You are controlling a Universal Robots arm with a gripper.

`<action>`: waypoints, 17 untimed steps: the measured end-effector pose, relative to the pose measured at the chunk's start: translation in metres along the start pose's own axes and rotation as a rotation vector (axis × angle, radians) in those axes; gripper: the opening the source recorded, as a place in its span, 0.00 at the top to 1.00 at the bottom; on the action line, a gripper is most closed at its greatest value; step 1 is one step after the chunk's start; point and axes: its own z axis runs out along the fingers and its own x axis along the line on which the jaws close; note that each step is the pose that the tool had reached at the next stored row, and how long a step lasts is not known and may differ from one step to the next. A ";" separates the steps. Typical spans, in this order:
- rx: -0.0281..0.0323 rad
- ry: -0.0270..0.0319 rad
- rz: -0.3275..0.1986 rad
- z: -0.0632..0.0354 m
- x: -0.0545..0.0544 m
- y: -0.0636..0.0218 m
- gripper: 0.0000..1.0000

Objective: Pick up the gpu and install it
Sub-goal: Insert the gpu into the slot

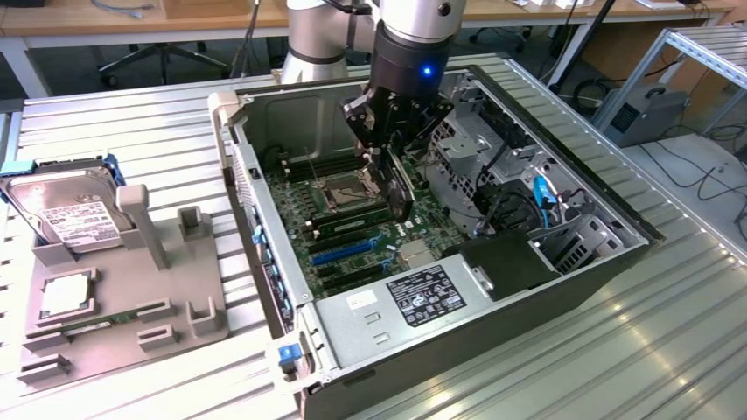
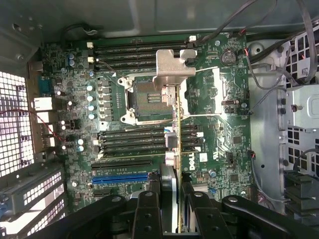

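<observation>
The gripper (image 1: 387, 147) has its jaws half-closed on the gpu (image 1: 401, 185), gripped on edge so its connector faces down; it hangs over the motherboard's (image 1: 332, 234) middle, inside the case (image 1: 280, 114).

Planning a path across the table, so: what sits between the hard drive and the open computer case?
In the exterior view, two upright posts of the grey holder stand between the hard drive and the computer case.
</observation>
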 end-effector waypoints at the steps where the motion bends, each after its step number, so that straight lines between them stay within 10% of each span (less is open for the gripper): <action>1: -0.0003 0.0002 -0.010 0.0000 0.000 0.0000 0.73; 8: -0.0040 0.0025 -0.151 0.0000 0.000 0.0000 0.73; 17: -0.0055 0.0033 -0.207 0.0000 0.000 0.0000 0.73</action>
